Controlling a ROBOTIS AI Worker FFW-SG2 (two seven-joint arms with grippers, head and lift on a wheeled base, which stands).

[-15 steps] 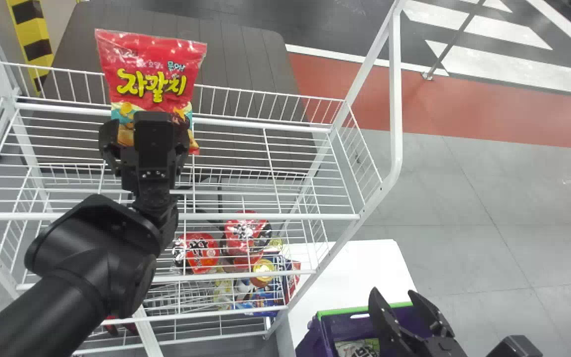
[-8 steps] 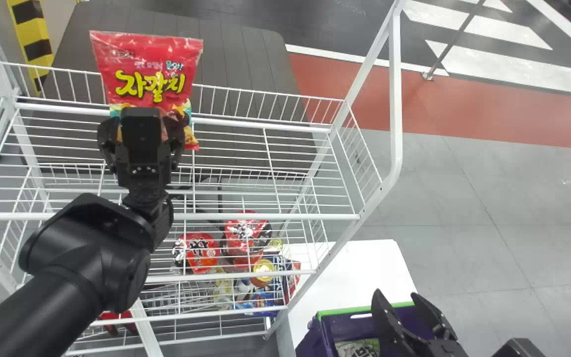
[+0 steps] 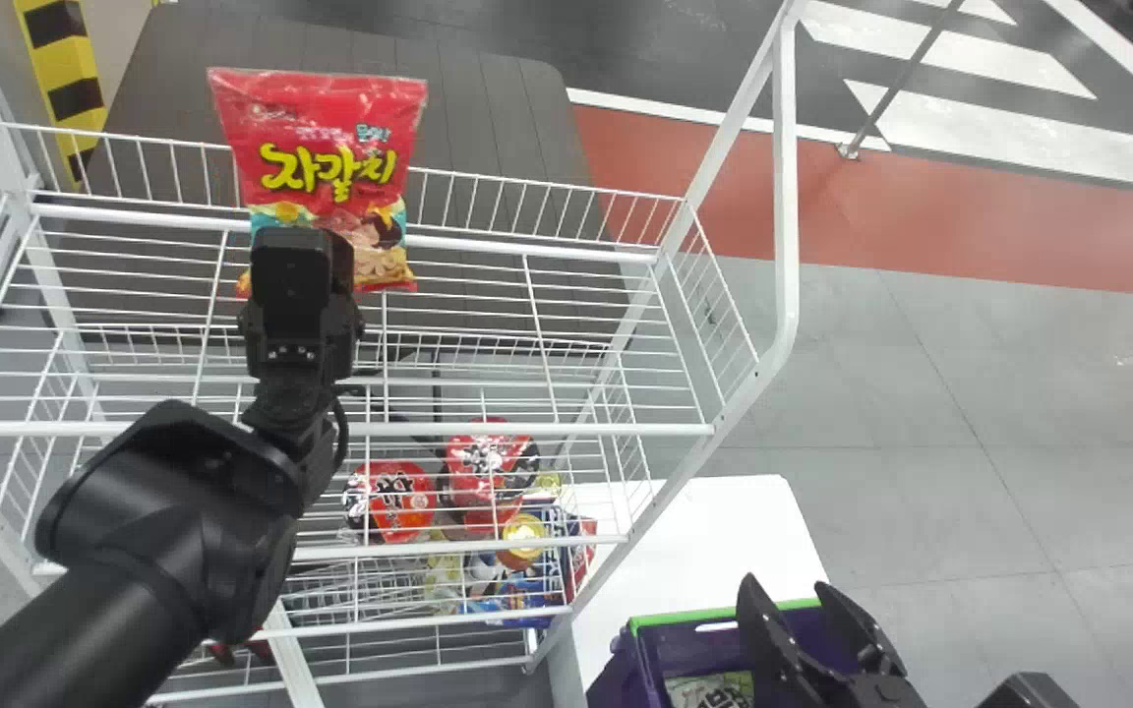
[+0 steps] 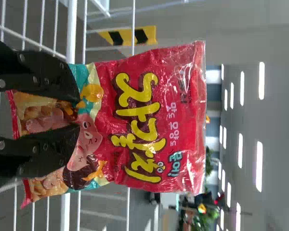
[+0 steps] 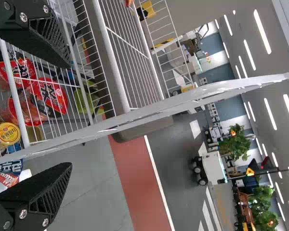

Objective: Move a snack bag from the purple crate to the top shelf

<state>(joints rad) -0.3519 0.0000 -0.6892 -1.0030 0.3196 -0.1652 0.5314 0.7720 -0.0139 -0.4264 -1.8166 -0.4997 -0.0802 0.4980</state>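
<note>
Bkgd: grey floor w/ a red band past the rack, dark grey panel behind it. L gripper has its fingers closed on the low part of the snack bag, one either side of a narrow gap, bag front showing btwn. Bag's upright, printed face twd the L wrist cam, over the top shelf near its back fence; can't tell if its base touches the wires. Step now, prob.: lower & let go.

Main risk: grip is low & most of the bag sticks up above it, so it could flop fwd or back on release. Let go too high or too near the fence & it may tip over the back, b/c its top already stands above the rail in view. Soft film could also cling to a finger & drag along as the arm backs off, or a bottom corner could snag a wire. Pref. seat it flat, open slowly, back out straight.

R gripper is parked by the purple crate, fingers wide, nothing btwn. Crate's on the white surface, w/ a pack inside. Lower rack lvls hold red pkgs, a yellow-lidded jar & blue packets.
</note>
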